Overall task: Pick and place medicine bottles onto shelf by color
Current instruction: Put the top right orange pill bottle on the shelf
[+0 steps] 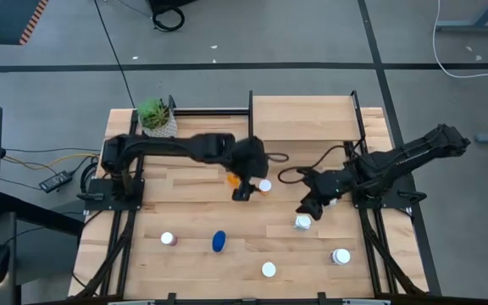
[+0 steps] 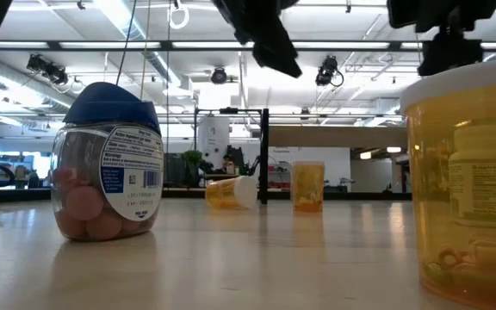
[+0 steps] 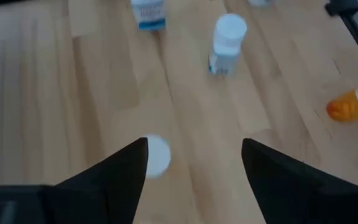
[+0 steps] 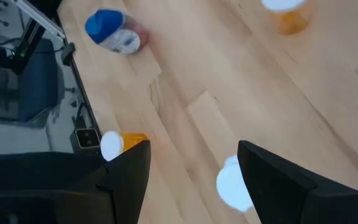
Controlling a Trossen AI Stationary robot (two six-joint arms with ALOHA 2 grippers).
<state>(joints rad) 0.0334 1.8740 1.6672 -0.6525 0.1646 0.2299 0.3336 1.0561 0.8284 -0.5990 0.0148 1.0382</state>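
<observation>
- Wooden bench (image 1: 193, 224) on a grey floor; ceiling lights and a big open room behind in the low view.
- Shelf (image 1: 303, 119) at the far edge of the bench, light wood w/ black posts; no bottles seen on it.
- Plant (image 1: 156, 117) at the far left corner, well left of the shelf.
- Left tool (image 1: 242, 191) near mid-bench, fingers spread apart, nothing between them. Wrist view: a white cap (image 3: 156, 155) sits below, by one finger.
- Orange bottle (image 1: 235, 180) lies on its side just beside the left tool; another white-capped bottle (image 1: 264, 185) right next to it.
- Right tool (image 1: 308, 206) to the right of centre, fingers apart, holding nothing; white-capped bottle (image 1: 302, 223) just under/near it.
- Blue bottle (image 1: 219, 241) on the near half, left of centre; close up in the low view (image 2: 107, 164), blue lid, pink pills inside.
- Other white-capped bottles scattered on the near half: one left (image 1: 167, 239), one centre-front (image 1: 268, 269), one right (image 1: 341, 256).
- Low view: big orange bottle (image 2: 468, 181) close to the cam at right, upright.
</observation>
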